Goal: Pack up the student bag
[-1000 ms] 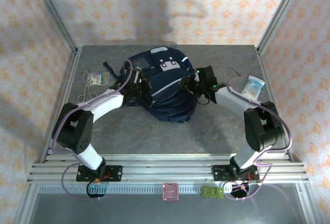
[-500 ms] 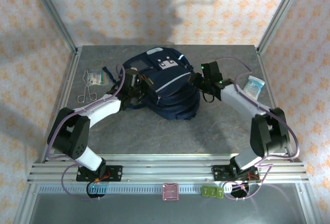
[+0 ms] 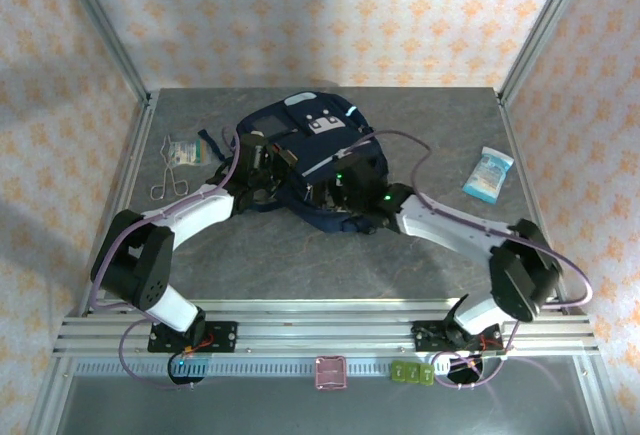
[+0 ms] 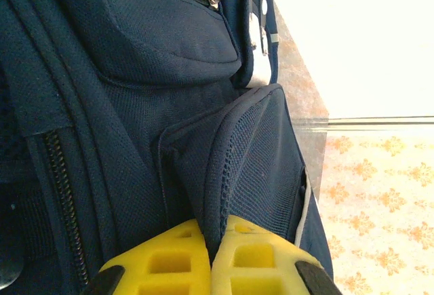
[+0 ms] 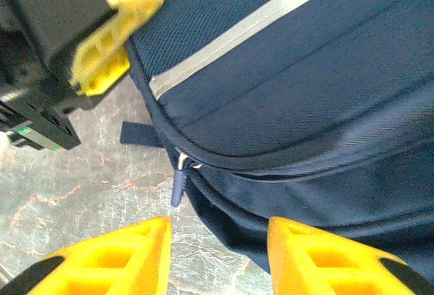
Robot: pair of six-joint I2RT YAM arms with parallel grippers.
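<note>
The student bag [image 3: 318, 145], a navy backpack with white patches and pale stripes, lies in the middle of the table. My left gripper [image 3: 264, 162] is at its left side, shut on a fold of the bag's fabric at the mesh pocket [image 4: 261, 166]; the yellow fingers [image 4: 169, 261] pinch the cloth between them. My right gripper [image 3: 340, 191] is low at the bag's near front edge and open [image 5: 218, 234]. A blue zipper pull [image 5: 178, 188] hangs just ahead of its left finger [image 5: 115, 258], free of it. The left gripper's yellow finger [image 5: 102, 57] also shows in the right wrist view.
A white-and-blue packet [image 3: 488, 172] lies at the right. A small packet [image 3: 183, 151] and metal scissors [image 3: 165, 183] lie at the far left. The frame posts and patterned walls close in the table [image 3: 300, 255] on three sides.
My right arm has swung from the bag's right side round to its near front edge and dropped lower. The left gripper keeps its hold on the bag, which shifted slightly.
</note>
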